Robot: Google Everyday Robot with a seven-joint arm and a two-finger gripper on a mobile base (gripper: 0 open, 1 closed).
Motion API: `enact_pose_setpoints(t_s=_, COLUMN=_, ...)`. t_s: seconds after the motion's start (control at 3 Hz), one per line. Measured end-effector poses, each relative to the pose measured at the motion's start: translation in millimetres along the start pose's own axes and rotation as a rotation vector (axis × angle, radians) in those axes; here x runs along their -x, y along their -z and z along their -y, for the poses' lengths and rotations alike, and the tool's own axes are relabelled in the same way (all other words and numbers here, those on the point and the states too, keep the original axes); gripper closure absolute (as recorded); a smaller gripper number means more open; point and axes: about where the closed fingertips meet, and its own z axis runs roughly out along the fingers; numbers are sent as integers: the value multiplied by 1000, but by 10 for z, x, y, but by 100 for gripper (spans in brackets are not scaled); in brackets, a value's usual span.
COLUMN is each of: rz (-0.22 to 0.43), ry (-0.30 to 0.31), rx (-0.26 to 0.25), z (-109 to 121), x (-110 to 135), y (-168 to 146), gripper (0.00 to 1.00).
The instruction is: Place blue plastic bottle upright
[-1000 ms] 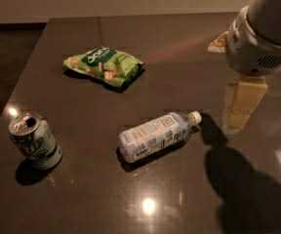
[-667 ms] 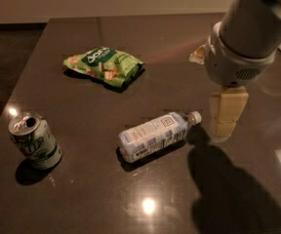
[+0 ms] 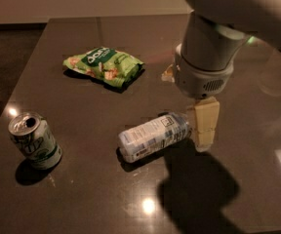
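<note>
While end effector [image 3: 203, 136] flanks one blue plastic bottle [image 3: 152, 135] | one can [image 3: 34, 140]

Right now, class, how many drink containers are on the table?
2. The blue plastic bottle lies on its side near the middle, its cap end by the gripper; the soda can stands upright at left front. The arm may hide more.

Scene was dim, with warm light from overhead. Small glare spots sat on the dark table [image 3: 82, 194] at front centre, left edge and right edge. Gripper [image 3: 204, 133] hung just beside the cap end of the blue plastic bottle [image 3: 152, 136] and threw a big black shadow toward the front; the can [image 3: 33, 140] cast a smaller one
</note>
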Motion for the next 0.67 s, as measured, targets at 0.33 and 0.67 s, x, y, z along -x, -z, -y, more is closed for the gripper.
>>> enact_pose_setpoints(t_s=0.33, rz=10, ry=56, rx=46, z=-34, x=114, y=-162, gripper=0)
enact_pose_setpoints(t_s=0.67, rz=24, ry=88, rx=73, z=-72, x=186, y=-288, gripper=0)
